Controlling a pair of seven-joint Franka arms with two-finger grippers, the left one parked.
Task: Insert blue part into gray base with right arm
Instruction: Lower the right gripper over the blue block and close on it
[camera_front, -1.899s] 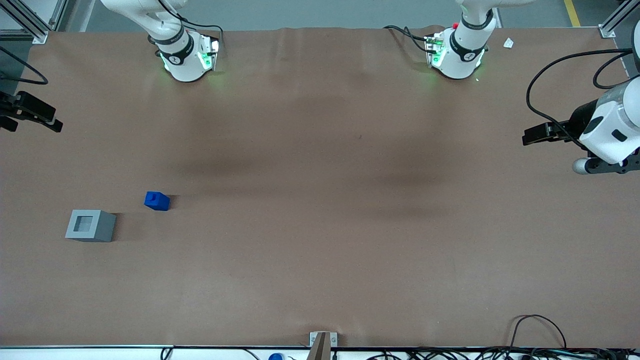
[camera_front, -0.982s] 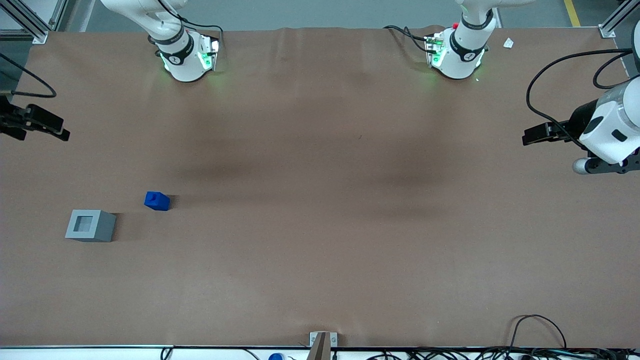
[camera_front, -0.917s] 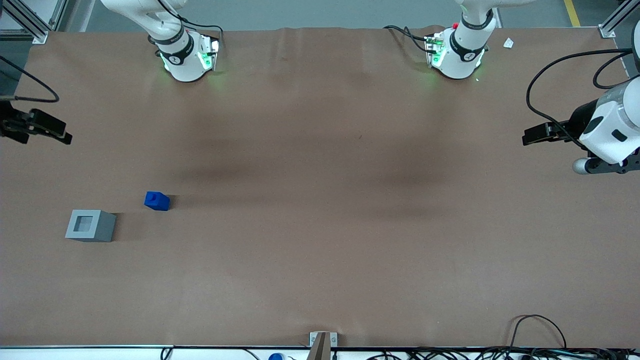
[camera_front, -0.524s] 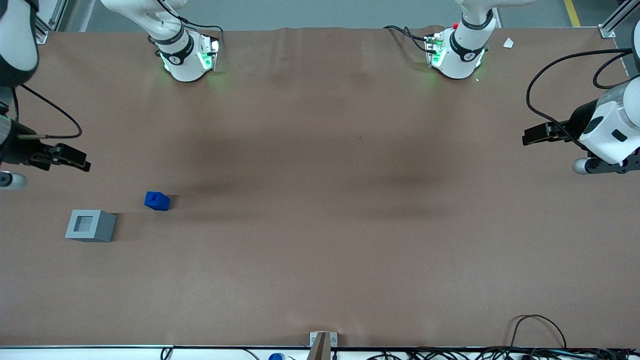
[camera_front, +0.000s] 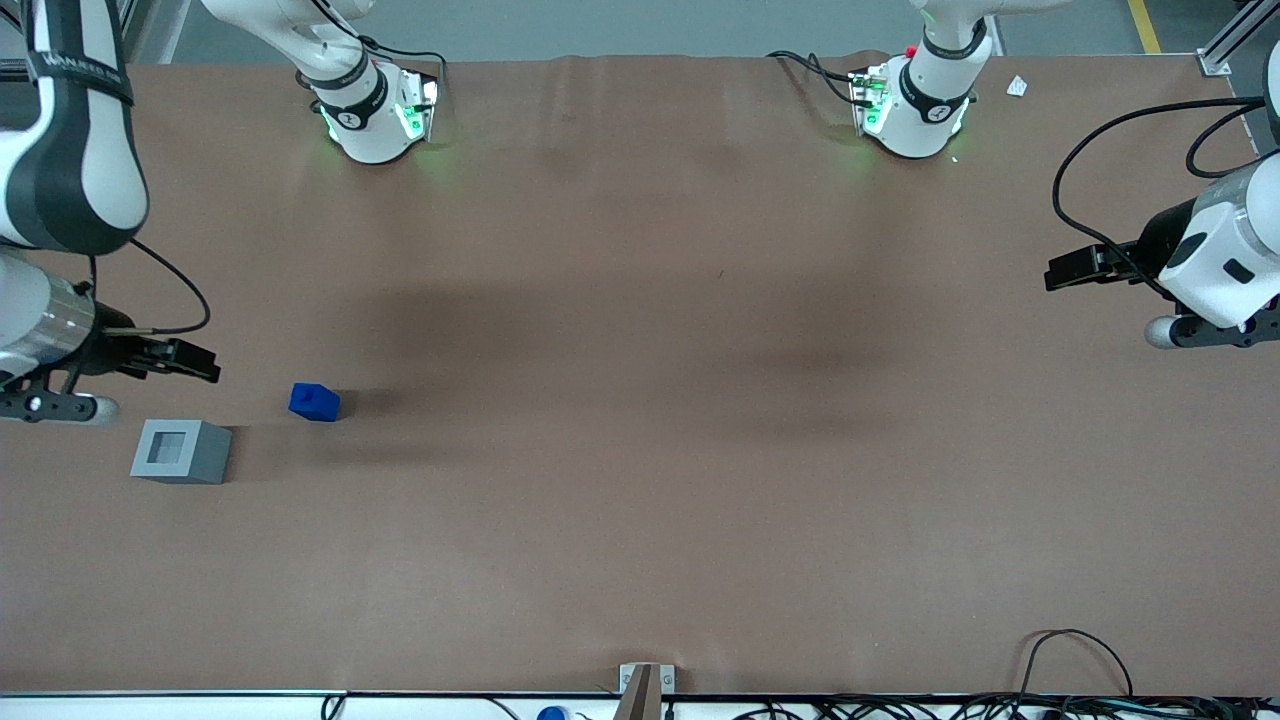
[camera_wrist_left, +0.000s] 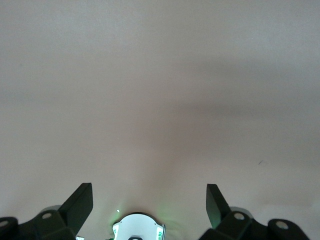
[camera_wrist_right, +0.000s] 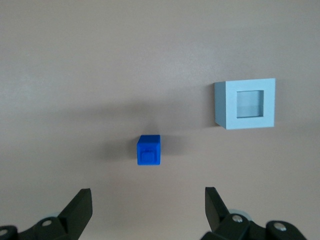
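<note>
front view shows the right arm (camera_front: 60, 150) coming in at the left edge of the frame, its black tool (camera_front: 185, 360) hanging above the brown tabletop (camera_front: 640, 500) at middle left, empty, with nothing touching it. the blue part (camera_front: 314, 402) sits on the tabletop in the left half of the frame, a little lower than the tool, well apart from it. the gray base (camera_front: 180, 451) rests lower left in the frame, nearer the front camera than the blue part, near it but not touching, its square recess facing up and empty. right wrist view looks straight down: the tool (camera_wrist_right: 147, 205) has its two dark fingers (camera_wrist_right: 79, 210) spread wide with bare tabletop (camera_wrist_right: 75, 60) between them. the blue part (camera_wrist_right: 149, 149) lies ahead of the gap between the fingers, clear of both, with its small raised stub on top. the gray base (camera_wrist_right: 245, 104) stands apart from the blue part, and its recess shows a darker floor.
</note>
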